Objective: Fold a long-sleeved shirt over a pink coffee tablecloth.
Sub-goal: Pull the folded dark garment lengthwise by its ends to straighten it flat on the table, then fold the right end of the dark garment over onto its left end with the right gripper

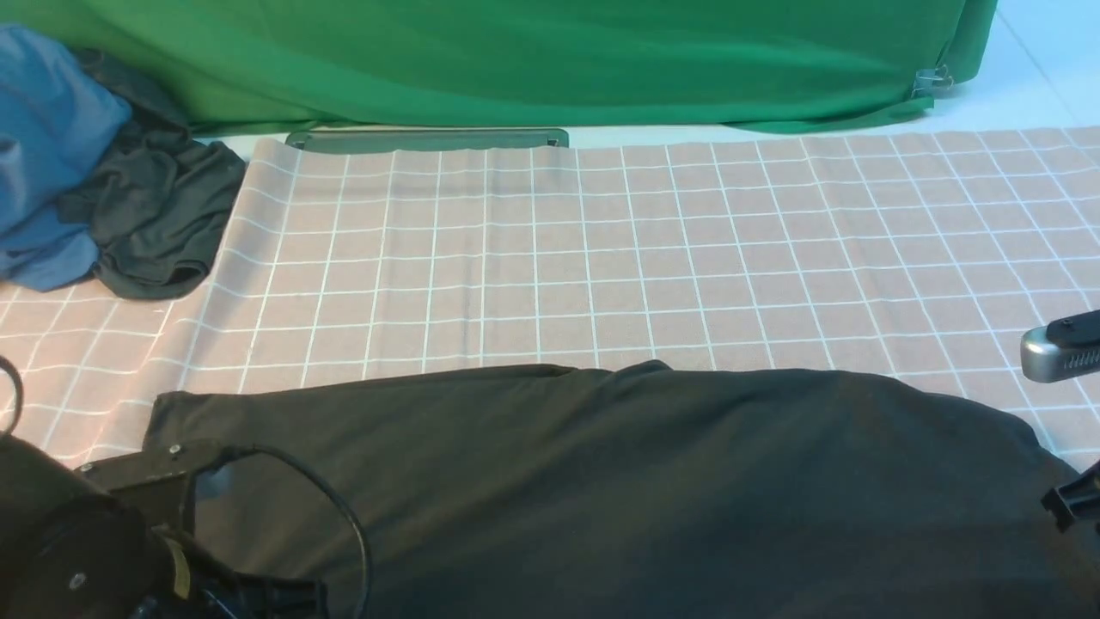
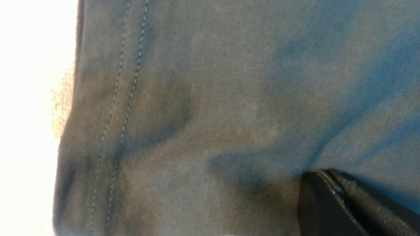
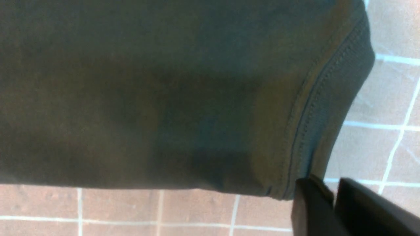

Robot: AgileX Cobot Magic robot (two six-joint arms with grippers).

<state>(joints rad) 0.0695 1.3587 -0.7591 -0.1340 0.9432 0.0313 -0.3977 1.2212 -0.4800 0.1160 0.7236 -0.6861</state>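
Observation:
The long-sleeved shirt (image 1: 601, 481) lies black and wide along the near edge of the pink coffee tablecloth (image 1: 601, 258); no print shows. My left arm (image 1: 129, 516) rests over the shirt's left end. In the left wrist view my left gripper (image 2: 328, 173) is shut, and creases in the shirt's knit (image 2: 213, 98) run into its tip, near a double-stitched hem. In the right wrist view my right gripper (image 3: 329, 186) stands slightly open at the shirt's stitched corner (image 3: 311, 131). Pink cloth (image 3: 377, 147) shows through the gap, and the hem only touches one finger.
A blue garment (image 1: 43, 146) and a smaller dark grey garment (image 1: 155, 215) lie heaped at the far left. A green cloth (image 1: 559, 60) hangs across the back, with a dark flat bar (image 1: 427, 139) at the tablecloth's far edge.

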